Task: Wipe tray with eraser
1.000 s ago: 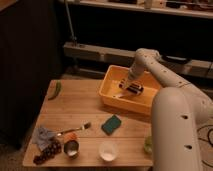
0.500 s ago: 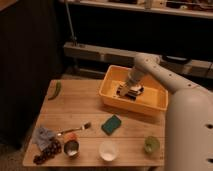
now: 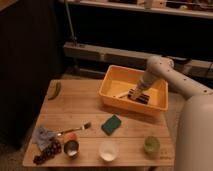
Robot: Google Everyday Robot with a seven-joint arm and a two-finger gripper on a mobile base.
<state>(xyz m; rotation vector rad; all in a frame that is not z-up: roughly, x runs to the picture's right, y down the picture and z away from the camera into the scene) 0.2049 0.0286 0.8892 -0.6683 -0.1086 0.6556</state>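
Carrying everything in view, the wooden table [image 3: 85, 112] is the largest thing, and the robot's white arm [image 3: 172, 82] reaches across it from the right. At the table's back right sits the orange-yellow tray [image 3: 112, 82], the arm coming down into it. Inside the tray the gripper [image 3: 136, 94] points down at the floor of the bin, its fingers drawn together; the dark striped eraser [image 3: 141, 97] lies right at its tip on the tray bottom, and whether it is actually pinched cannot be told. Just in front of the tray lies a green sponge [image 3: 112, 124]. Along the front edge stand a white bowl [image 3: 108, 149] and a green cup [image 3: 151, 144]. At the front left are a grey cloth [image 3: 43, 135], a bunch of dark grapes [image 3: 46, 152], a small metal cup [image 3: 71, 147] and a fork [image 3: 75, 129]. A green vegetable [image 3: 56, 90] lies at the far left.
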